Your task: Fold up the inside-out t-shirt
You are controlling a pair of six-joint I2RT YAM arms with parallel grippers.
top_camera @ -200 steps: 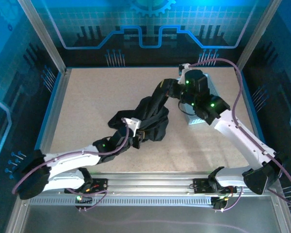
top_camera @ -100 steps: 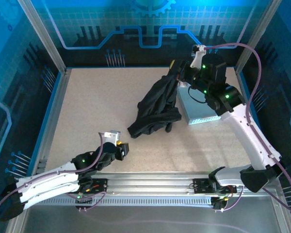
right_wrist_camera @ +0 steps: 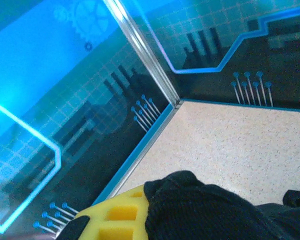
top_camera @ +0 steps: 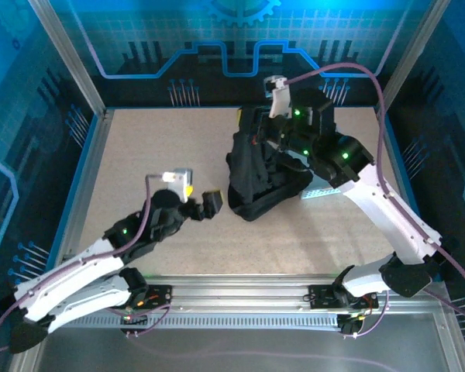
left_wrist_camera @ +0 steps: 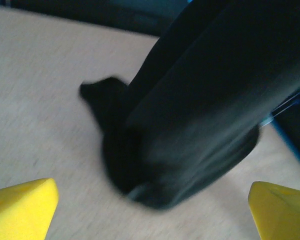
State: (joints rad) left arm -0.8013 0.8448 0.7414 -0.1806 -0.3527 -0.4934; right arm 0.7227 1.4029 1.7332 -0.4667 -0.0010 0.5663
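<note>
1. Black soft fabric t-shirt hangs bunched at upper centre of the overhead view, its lower end hanging free above the speckled beige tabletop.
2. My right claw pinches its top; my left claw, at lower left, is spread wide and empty.
3. I judge nothing folded yet: flattening and every fold remain.

Left gripper spread wide, right gripper raised, clamped

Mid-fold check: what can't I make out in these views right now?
- t-shirt sleeves and collar: top view, bunched into one dark hanging mass.
- Fabric detail: left wrist view, motion blur; the upper edge cuts it off.
- Where the right gripper pinches: right wrist view, fabric covers it, bottom edge cuts the yellow finger.
- tray: top view, mostly behind the right arm and t-shirt.
</note>
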